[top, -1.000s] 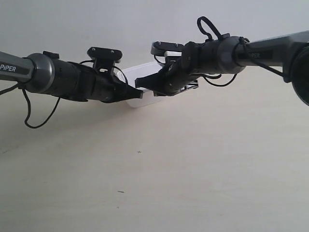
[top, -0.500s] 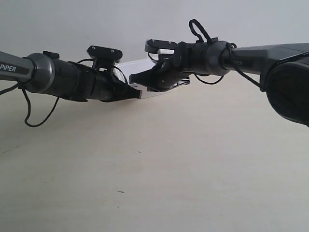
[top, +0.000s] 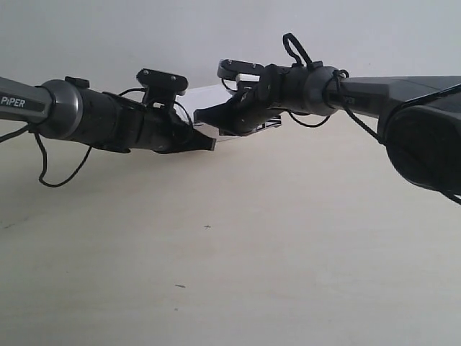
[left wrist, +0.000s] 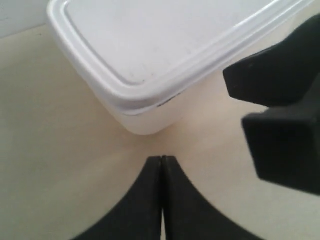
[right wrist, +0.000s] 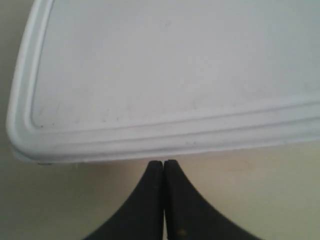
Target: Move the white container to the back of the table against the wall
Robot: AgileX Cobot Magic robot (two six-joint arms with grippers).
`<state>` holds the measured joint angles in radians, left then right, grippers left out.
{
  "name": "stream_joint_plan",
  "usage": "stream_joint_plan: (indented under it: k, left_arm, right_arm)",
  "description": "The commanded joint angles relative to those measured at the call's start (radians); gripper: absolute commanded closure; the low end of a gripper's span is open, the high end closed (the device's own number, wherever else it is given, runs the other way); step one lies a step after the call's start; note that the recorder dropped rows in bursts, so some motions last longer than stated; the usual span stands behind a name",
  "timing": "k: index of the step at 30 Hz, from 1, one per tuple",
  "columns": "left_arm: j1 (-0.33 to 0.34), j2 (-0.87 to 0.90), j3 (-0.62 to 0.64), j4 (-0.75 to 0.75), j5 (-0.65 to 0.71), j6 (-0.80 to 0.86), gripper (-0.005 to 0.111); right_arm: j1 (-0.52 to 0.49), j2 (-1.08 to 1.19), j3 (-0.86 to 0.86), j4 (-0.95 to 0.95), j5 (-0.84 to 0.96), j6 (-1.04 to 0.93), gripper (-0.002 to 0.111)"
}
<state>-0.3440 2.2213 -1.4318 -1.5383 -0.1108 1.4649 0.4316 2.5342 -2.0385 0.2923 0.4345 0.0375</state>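
The white container (top: pixel 204 91) lies at the far side of the table (top: pixel 288 252), close to the wall (top: pixel 108 36), mostly hidden behind both arms. In the left wrist view a rounded corner of the white container (left wrist: pixel 150 60) sits just ahead of my left gripper (left wrist: pixel 162 158), which is shut on nothing, with a small gap between them. The right gripper (right wrist: pixel 164 161) is shut too, its tips at the lidded long edge of the container (right wrist: pixel 165 80). In the exterior view the two gripper tips (top: pixel 210 144) (top: pixel 199 115) nearly meet in front of the box.
The other arm's black gripper body (left wrist: pixel 285 130) is close beside the left gripper. Black cables hang from the arm at the exterior view's left (top: pixel 43 169) and loop over the arm at its right (top: pixel 295 43). Tiny dark specks (top: pixel 207 227) mark the tabletop.
The container has slid back toward the wall and shows less behind the arms. The arm at the exterior view's right has reached farther back and left; the other arm shifted slightly.
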Motion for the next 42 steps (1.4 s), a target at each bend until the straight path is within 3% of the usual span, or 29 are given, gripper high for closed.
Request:
stream_joint_plan:
  k: [1, 13, 21, 42]
  left_arm:
    - [-0.004, 0.028, -0.027, 0.010, 0.020, -0.007, 0.107]
    - [-0.004, 0.127, -0.178, 0.008, 0.036, -0.007, 0.107]
    - [0.053, 0.183, -0.227, 0.008, 0.079, -0.007, 0.107]
    - [0.083, 0.266, -0.378, 0.037, 0.111, -0.005, 0.107]
  right_arm:
    - [-0.016, -0.020, -0.013, -0.012, 0.071, -0.025, 0.108]
    - [-0.105, -0.068, -0.013, -0.038, 0.159, -0.093, 0.108]
    - [-0.105, -0.030, -0.013, -0.035, 0.082, -0.105, 0.108]
    - [-0.105, 0.001, -0.013, -0.010, -0.076, -0.124, 0.108]
